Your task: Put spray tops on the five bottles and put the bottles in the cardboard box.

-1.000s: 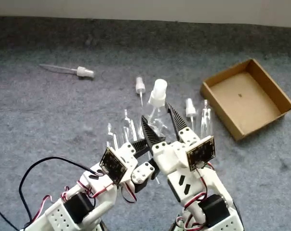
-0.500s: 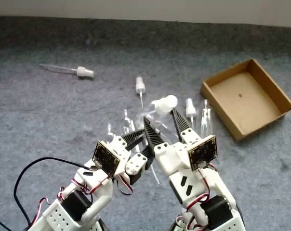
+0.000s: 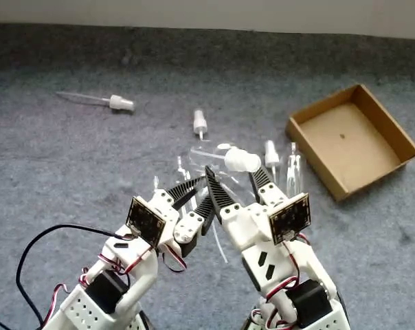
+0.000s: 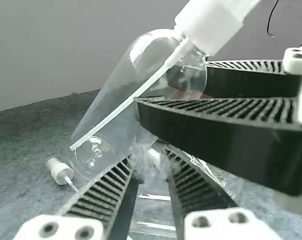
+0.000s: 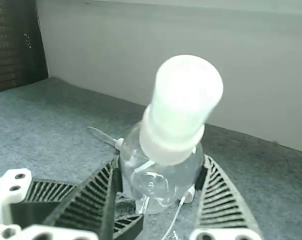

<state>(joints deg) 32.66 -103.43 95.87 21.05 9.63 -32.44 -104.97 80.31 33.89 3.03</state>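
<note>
The right gripper is clamped on a bottle held tilted above the table, its white top pointing toward the box. The left gripper, fingers apart, sits just beside it near the bottle's base. An uncapped bottle and a loose top are nearby on the table.

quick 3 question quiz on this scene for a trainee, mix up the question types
1. True or false: the cardboard box is closed on top.
2. What does the right gripper hold between its fingers?
A. a bottle with its spray top on
B. a loose dip tube
C. nothing
3. Fill in: the held bottle is not upright but ____.

Key: 1 false; 2 A; 3 tilted
</note>
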